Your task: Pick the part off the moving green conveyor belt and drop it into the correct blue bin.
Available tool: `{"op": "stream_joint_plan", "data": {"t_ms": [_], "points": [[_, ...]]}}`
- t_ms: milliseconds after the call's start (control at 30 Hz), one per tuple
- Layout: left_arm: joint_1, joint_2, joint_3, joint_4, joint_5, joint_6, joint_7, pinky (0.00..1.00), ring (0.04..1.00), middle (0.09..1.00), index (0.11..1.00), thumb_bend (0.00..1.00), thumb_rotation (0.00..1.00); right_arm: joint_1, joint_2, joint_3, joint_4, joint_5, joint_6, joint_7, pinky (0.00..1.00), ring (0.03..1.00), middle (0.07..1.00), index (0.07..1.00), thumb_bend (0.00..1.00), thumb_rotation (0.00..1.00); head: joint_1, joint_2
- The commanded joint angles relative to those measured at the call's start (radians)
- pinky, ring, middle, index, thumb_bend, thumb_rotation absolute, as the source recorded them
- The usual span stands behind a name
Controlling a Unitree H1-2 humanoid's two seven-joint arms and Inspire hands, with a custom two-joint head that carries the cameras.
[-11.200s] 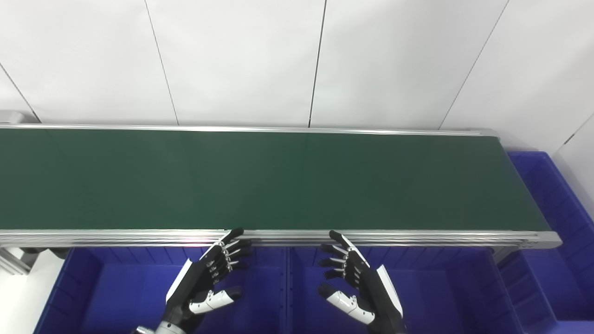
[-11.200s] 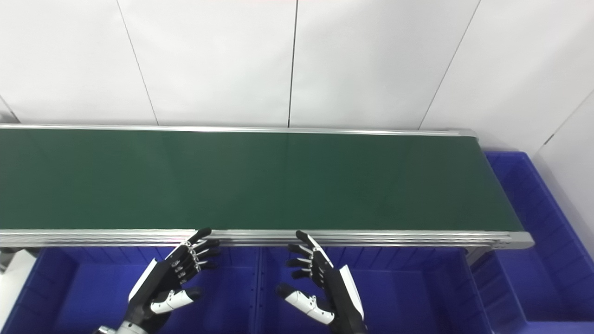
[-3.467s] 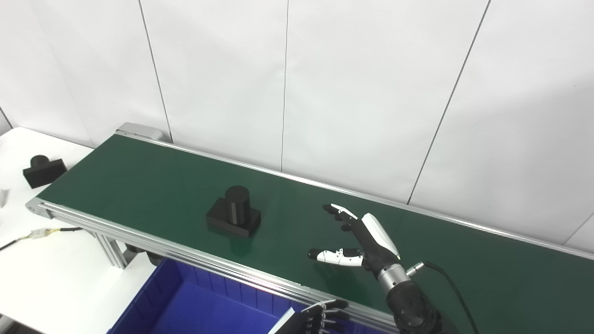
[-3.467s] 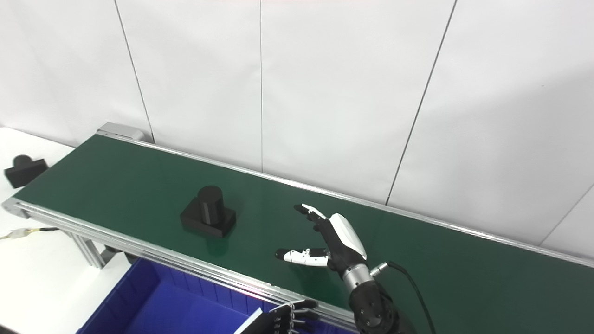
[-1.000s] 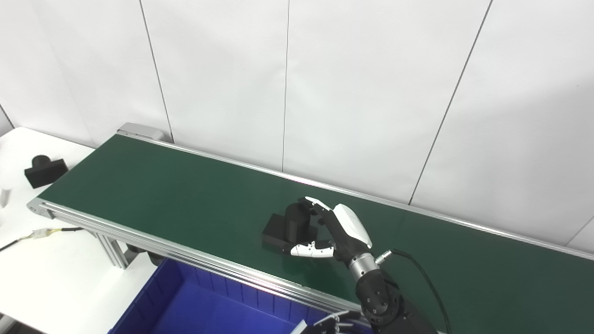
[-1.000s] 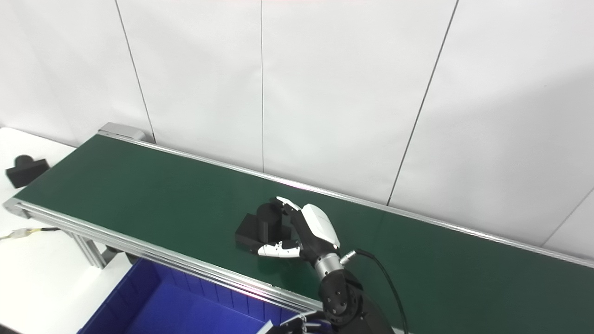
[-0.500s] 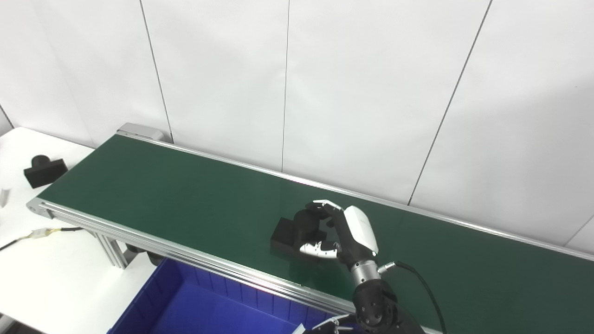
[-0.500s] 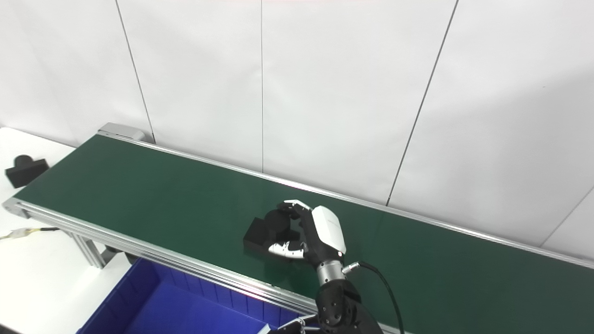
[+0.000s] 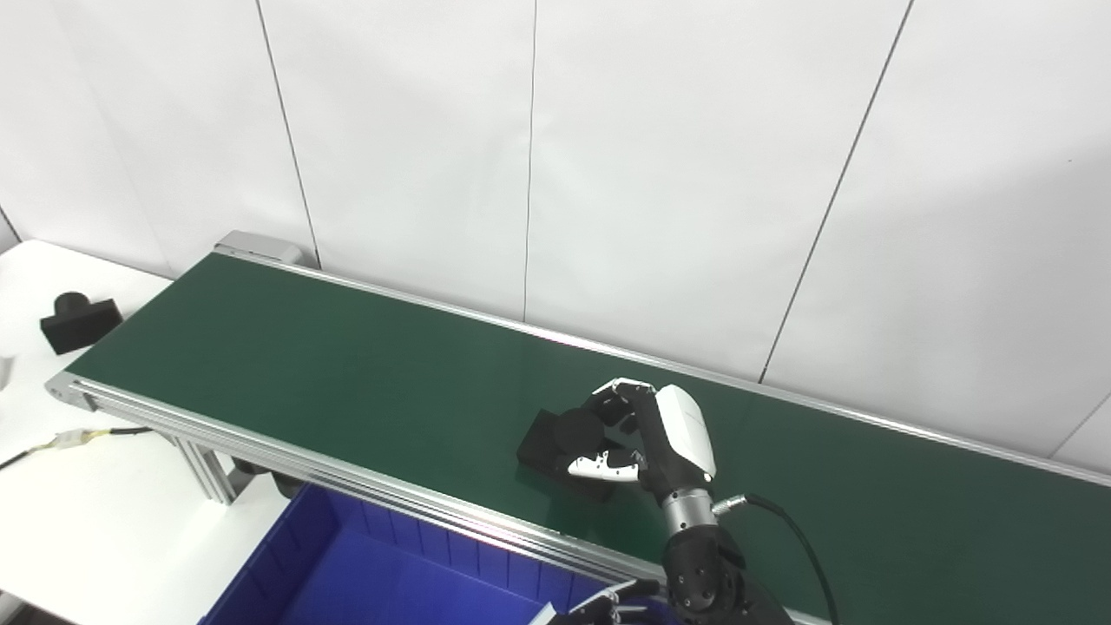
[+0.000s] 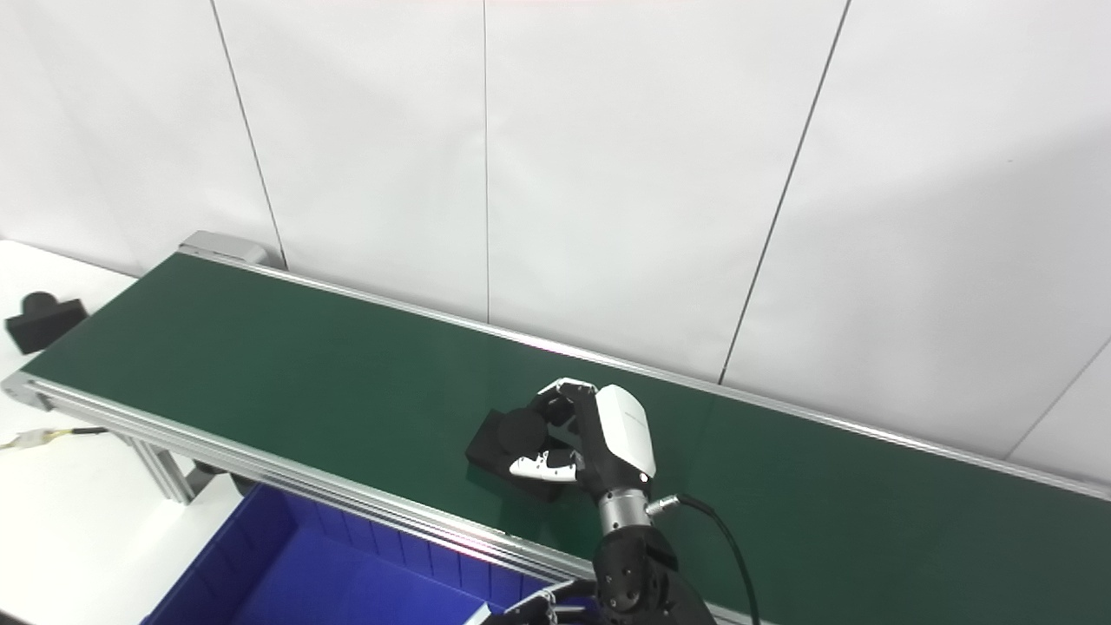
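The green conveyor belt carries the black part near its front edge, above the blue bin. The right hand has its fingers curled round the part's upright cylinder, thumb in front. With the belt moving, the heavy base could twist free on lifting; of the left hand too little shows to tell its state.

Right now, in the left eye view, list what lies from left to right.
Spare black part on the white table → cable connector → blue bin → black part on the belt → right hand.
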Motion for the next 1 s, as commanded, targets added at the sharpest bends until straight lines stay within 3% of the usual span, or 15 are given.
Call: {"op": "stream_joint_plan", "data": {"t_ms": [0,400,467,667,767,967], "points": [[-0.003,0.004,0.002,-0.029,-0.003,-0.023,-0.008,0.64,0.74,0.797,0.895,1.0,0.33,-0.031,0.023,-0.004,-0.023,0.003,-0.02,0.004,0.54,0.585,0.505,0.483,0.52,0.0,0.0,0.0],[-0.008,0.004,0.005,-0.02,-0.002,-0.024,-0.006,0.64,0.742,0.804,0.887,1.0,0.34,-0.022,0.02,-0.025,-0.047,0.037,-0.034,0.005,0.51,0.573,0.508,0.479,0.52,0.0,-0.021,-0.004],[-0.009,0.003,0.007,-0.017,-0.003,-0.024,-0.007,0.63,0.744,0.808,0.884,1.0,0.34,-0.021,0.02,-0.033,-0.054,0.043,-0.027,0.01,0.55,0.615,0.528,0.462,0.52,0.0,-0.022,-0.004],[-0.018,0.007,0.009,-0.001,-0.001,-0.023,-0.01,0.66,0.764,0.82,0.886,1.0,0.35,-0.013,0.015,-0.075,-0.113,0.066,-0.024,0.005,0.55,0.61,0.523,0.47,0.52,0.0,-0.037,-0.011],[-0.029,0.011,0.013,0.016,-0.001,-0.024,-0.013,0.67,0.769,0.826,0.89,1.0,0.35,-0.005,0.013,-0.124,-0.162,0.115,-0.037,0.012,0.56,0.608,0.528,0.467,0.52,0.0,-0.048,-0.019],[-0.042,0.011,0.021,0.033,-0.002,-0.024,-0.019,0.66,0.767,0.824,0.895,1.0,0.34,0.017,0.017,-0.187,-0.245,0.169,-0.033,0.023,0.47,0.529,0.5,0.485,0.52,0.0,-0.054,-0.026]]}}
